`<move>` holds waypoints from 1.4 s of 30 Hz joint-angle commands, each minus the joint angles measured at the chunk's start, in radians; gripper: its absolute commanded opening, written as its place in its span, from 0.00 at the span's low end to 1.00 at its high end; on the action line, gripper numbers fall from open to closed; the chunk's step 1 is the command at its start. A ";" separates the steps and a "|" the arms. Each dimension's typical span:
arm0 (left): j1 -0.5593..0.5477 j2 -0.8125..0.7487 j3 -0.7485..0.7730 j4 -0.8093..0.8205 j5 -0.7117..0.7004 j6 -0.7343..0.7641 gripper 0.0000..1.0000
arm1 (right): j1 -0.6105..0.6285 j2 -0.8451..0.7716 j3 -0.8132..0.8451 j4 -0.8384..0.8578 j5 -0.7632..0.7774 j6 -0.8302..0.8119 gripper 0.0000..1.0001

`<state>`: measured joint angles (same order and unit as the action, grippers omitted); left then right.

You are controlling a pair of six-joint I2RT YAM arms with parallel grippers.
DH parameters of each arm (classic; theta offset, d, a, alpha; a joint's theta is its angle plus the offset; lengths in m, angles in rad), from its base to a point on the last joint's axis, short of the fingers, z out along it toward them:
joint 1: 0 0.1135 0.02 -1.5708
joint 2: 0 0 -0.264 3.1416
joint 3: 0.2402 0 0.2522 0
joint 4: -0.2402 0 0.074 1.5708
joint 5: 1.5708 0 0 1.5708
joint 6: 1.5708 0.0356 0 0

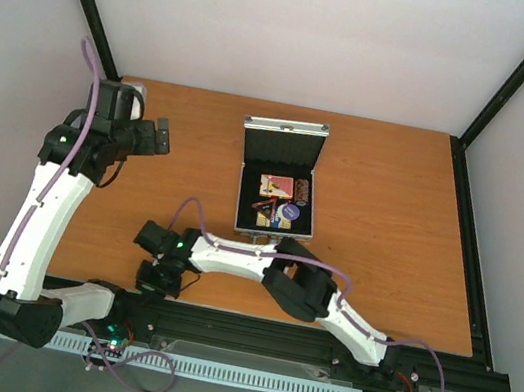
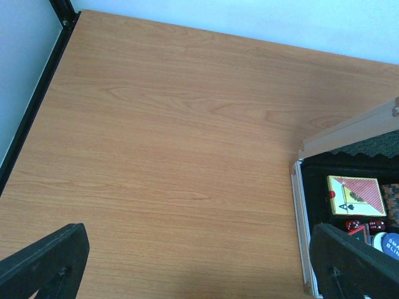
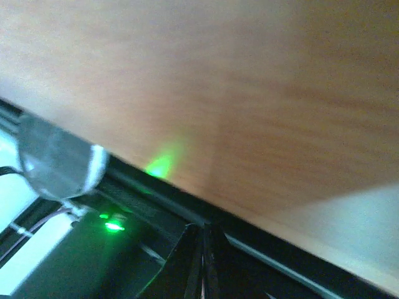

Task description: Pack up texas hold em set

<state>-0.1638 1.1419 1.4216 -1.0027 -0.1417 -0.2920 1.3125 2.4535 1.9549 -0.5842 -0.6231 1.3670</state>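
The silver case (image 1: 279,184) lies open mid-table (image 1: 388,229), lid upright, with the pink card deck (image 2: 356,195) and red dice (image 2: 374,225) inside. My left gripper (image 1: 163,136) hangs to its left, fingers spread wide. My right gripper (image 3: 201,261) is near the table's front edge, fingers pressed together

Room to pass right of the case (image 1: 283,145); right arm (image 1: 251,260) blocks its near side.

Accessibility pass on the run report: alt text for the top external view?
An open silver case, lid upright, sits on the wooden table with a pink card deck inside. The left gripper hangs open near the far-left corner; the right gripper, shut, is by the near edge.
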 commanded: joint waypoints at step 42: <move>-0.002 0.002 -0.254 -0.372 -0.009 -0.594 0.84 | -0.304 -0.762 -0.211 -0.444 0.826 -0.506 1.00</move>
<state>-0.1638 1.1927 1.2480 -1.3087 -0.1368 -0.6666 1.0401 1.7565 1.7531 -1.0073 0.1390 0.9291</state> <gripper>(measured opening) 0.845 0.999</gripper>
